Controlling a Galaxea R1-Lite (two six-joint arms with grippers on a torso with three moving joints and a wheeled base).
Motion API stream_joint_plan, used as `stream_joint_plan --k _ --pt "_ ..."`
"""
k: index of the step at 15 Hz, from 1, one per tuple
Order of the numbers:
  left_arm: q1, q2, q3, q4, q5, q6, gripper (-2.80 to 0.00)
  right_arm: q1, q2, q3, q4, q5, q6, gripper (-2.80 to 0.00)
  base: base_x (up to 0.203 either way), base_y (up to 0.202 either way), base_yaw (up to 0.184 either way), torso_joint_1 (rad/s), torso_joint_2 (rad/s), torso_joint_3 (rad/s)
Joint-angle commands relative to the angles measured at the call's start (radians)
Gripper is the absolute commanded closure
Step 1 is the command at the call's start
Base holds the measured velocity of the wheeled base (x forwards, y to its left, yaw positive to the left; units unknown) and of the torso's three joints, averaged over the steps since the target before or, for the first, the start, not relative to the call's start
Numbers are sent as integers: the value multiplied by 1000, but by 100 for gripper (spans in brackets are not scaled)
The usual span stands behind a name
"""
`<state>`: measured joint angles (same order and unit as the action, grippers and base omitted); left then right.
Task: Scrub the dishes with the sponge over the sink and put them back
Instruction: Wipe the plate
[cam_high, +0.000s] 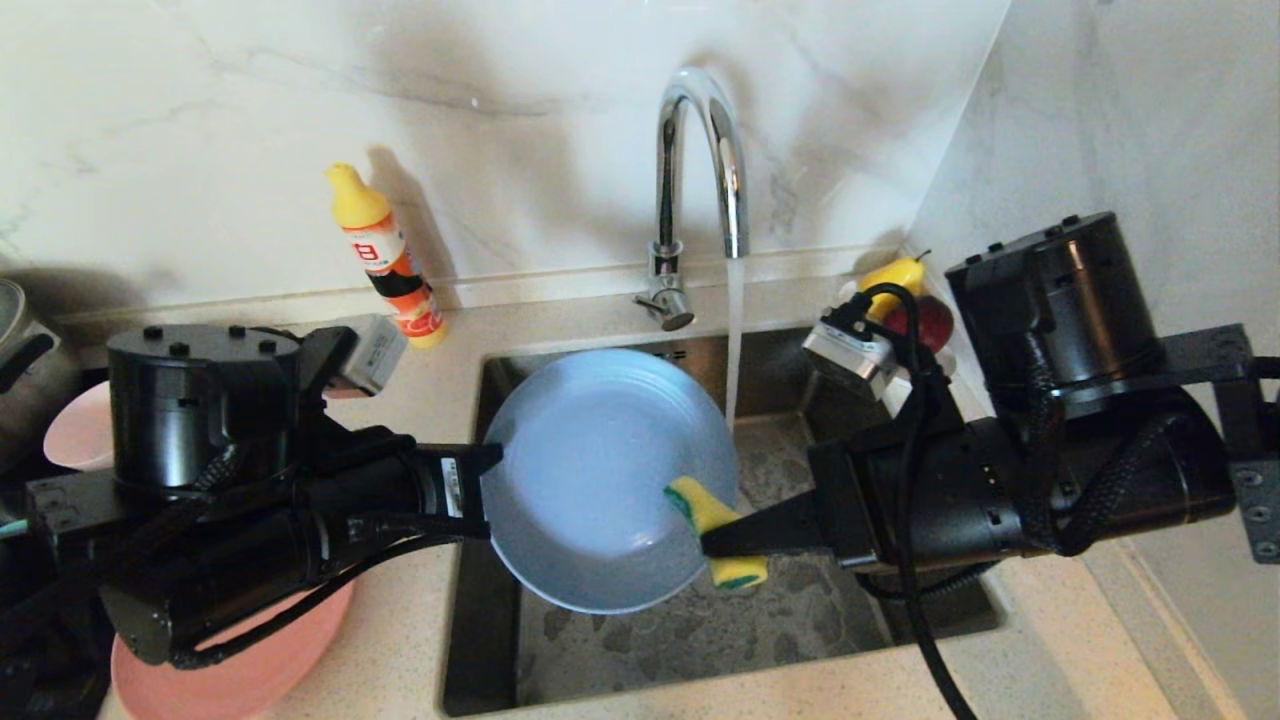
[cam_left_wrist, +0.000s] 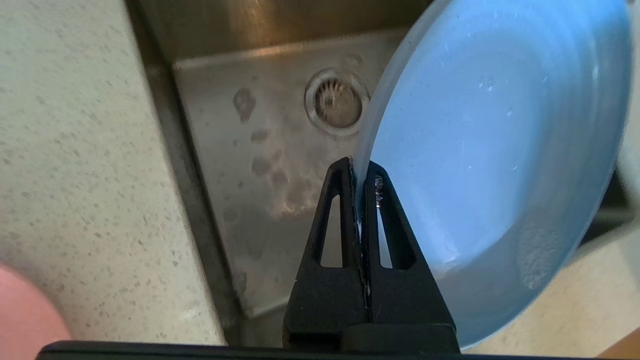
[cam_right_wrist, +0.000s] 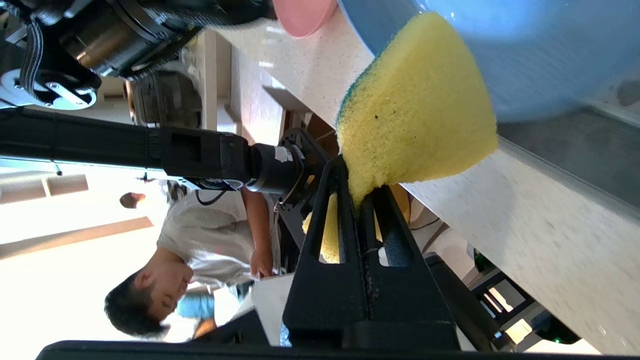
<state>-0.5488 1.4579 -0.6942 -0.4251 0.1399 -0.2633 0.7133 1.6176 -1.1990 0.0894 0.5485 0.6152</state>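
My left gripper (cam_high: 488, 490) is shut on the left rim of the blue-grey plate (cam_high: 600, 470), holding it tilted above the steel sink (cam_high: 700, 630). In the left wrist view the plate (cam_left_wrist: 495, 150) is pinched at its edge by that gripper (cam_left_wrist: 360, 170), with the drain strainer (cam_left_wrist: 336, 102) behind. My right gripper (cam_high: 712, 543) is shut on the yellow sponge (cam_high: 715, 528), which touches the plate's lower right rim. The right wrist view shows the sponge (cam_right_wrist: 415, 110) squeezed in that gripper (cam_right_wrist: 357, 182) against the plate (cam_right_wrist: 525, 55). A salmon-pink plate (cam_high: 240, 670) and a pale pink bowl (cam_high: 75, 430) lie on the left counter.
Water runs from the chrome tap (cam_high: 700, 180) into the sink just right of the plate. A dish-soap bottle (cam_high: 385, 255) stands at the back wall. A yellow pear (cam_high: 895, 275) and red fruit sit at the back right corner. A metal pot (cam_high: 20, 350) is at far left.
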Motion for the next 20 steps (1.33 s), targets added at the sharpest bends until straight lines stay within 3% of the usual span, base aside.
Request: stream_joint_plan --k 1,9,14,20 --pt "-10 21 5 -4 4 7 0 21 71 -41 1 2 3 0 0 0 0 0 0 0" --pt "-40 58 5 -70 7 18 0 107 214 -185 41 2 4 0 0 0 0 0 0 0" --pt "-41 47 23 -72 6 17 0 101 287 -233 41 -27 6 0 0 0 0 0 0 0" --pt "-42 29 41 -72 6 16 0 33 328 -298 44 -45 8 0 0 0 0 0 0 0"
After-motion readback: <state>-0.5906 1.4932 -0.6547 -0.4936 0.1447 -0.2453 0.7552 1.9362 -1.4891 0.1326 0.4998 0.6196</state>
